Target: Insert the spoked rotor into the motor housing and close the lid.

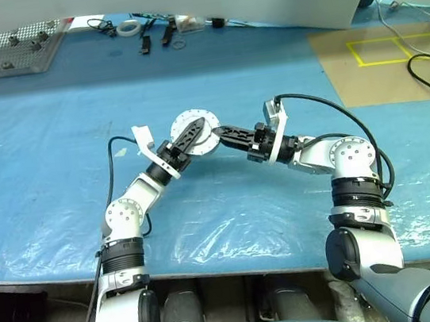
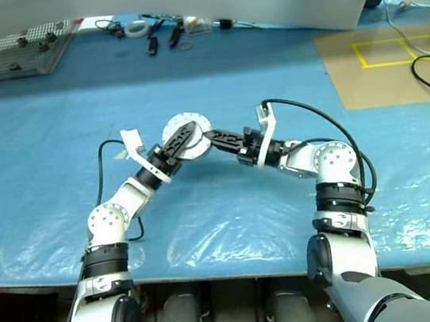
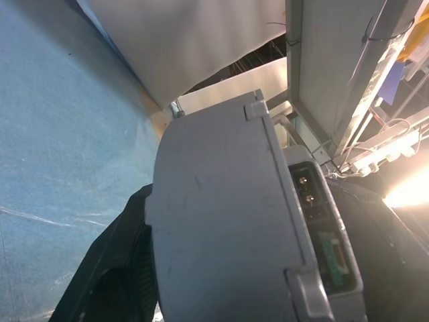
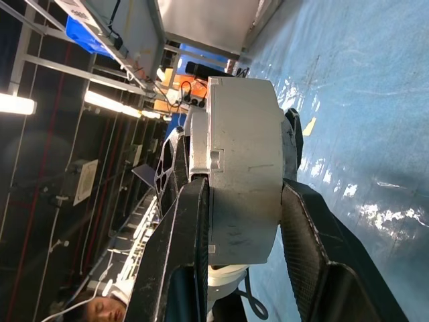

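Both arms meet over the middle of the blue table point(image 1: 38, 154), holding one round metal part up between them, clear of the plastic sheet. The top face seen from the head views is the lid point(image 1: 192, 124), a silver-white disc with small dots round its edge. Beneath it, seen edge-on from the right wrist view, is the housing point(image 4: 241, 161), a pale grey shell with a small notch in its side. The lid looks seated on the housing, though the seam is hard to judge. The rotor cannot be made out.

The right gripper point(image 2: 213, 139) comes in from 3 o'clock of the part, and its two black fingers point(image 4: 184, 241) clamp the housing's flat faces, one each side. The left gripper point(image 1: 189, 136) comes in from 7 o'clock, one finger laid across the lid's face, the other under the part. From the left wrist view the housing wall point(image 3: 221, 221) stands close in front of the camera, with a dark finger point(image 3: 114, 268) at either side of it. Whether those jaws press it or stand slightly off I cannot tell.

At the table's far edge, toward 12 o'clock, lie a roll of tape point(image 1: 129, 28) and a few small black tools point(image 1: 146, 44). A grey pegboard point(image 1: 7, 50) sits toward 10 o'clock. A brown mat point(image 1: 386, 65) with a yellow square marked on it lies at 2 o'clock.
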Robot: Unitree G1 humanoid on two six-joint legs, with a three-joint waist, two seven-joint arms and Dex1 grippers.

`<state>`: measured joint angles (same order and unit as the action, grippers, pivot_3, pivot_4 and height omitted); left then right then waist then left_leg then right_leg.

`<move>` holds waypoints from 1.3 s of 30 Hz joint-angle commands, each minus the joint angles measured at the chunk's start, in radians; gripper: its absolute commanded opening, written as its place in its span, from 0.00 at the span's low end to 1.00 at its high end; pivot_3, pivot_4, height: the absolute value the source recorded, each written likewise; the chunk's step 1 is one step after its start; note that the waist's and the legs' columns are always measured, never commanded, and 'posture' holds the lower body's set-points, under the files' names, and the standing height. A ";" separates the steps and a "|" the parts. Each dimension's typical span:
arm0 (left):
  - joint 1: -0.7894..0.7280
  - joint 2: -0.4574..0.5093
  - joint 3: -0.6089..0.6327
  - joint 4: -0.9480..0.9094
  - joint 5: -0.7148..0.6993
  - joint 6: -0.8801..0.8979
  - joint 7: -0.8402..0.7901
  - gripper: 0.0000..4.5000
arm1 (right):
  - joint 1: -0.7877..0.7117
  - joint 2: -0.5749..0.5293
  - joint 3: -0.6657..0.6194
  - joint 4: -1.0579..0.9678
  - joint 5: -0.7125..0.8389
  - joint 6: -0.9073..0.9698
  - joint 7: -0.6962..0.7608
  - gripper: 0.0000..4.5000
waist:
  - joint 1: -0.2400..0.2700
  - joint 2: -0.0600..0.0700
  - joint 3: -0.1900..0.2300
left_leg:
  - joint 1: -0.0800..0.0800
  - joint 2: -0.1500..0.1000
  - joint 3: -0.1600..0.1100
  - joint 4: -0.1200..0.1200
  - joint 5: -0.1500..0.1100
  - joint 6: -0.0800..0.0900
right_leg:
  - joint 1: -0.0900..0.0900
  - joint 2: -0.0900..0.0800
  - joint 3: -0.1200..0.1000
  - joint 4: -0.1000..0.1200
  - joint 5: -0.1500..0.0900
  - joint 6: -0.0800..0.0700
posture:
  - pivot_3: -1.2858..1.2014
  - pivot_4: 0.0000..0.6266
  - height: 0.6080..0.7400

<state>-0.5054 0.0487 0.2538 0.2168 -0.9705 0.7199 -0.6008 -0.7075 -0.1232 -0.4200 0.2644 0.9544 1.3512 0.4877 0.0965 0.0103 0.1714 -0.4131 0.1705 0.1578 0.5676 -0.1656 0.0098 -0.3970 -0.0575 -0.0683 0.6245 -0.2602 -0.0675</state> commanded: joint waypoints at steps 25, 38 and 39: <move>-0.026 0.035 -0.026 -0.022 0.069 0.054 0.105 0.57 | -0.014 0.025 0.038 -0.023 0.015 -0.081 0.017 0.74 | 0.000 0.000 0.000 | -0.001 0.000 -0.001 0.001 0.000 0.000 | 0.000 0.000 -0.001 0.001 0.000 0.000 | 0.52 0.24 1.00; -0.067 0.044 0.011 0.015 0.102 0.012 0.124 0.57 | -0.016 0.018 0.040 -0.019 0.014 -0.085 0.020 0.74 | -0.003 0.000 0.000 | -0.001 0.000 -0.001 0.002 0.000 0.000 | 0.000 0.000 -0.001 0.001 0.000 0.000 | 0.52 0.24 1.00; -0.075 0.044 0.025 0.015 0.095 0.010 0.127 0.57 | -0.016 0.017 0.038 -0.019 0.018 -0.084 0.020 0.74 | -0.006 0.000 0.000 | 0.000 0.000 -0.001 0.002 0.000 0.000 | 0.001 0.000 -0.001 0.001 0.000 0.000 | 0.52 0.24 1.00</move>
<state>-0.5565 0.0928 0.2683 0.2497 -0.8671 0.7392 -0.4727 -0.6910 -0.1179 -0.3844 0.2934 0.9143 1.2587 0.4788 0.0904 0.0103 0.1714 -0.4134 0.1708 0.1558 0.5699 -0.1655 0.0101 -0.3967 -0.0571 -0.0688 0.6259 -0.2601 -0.0678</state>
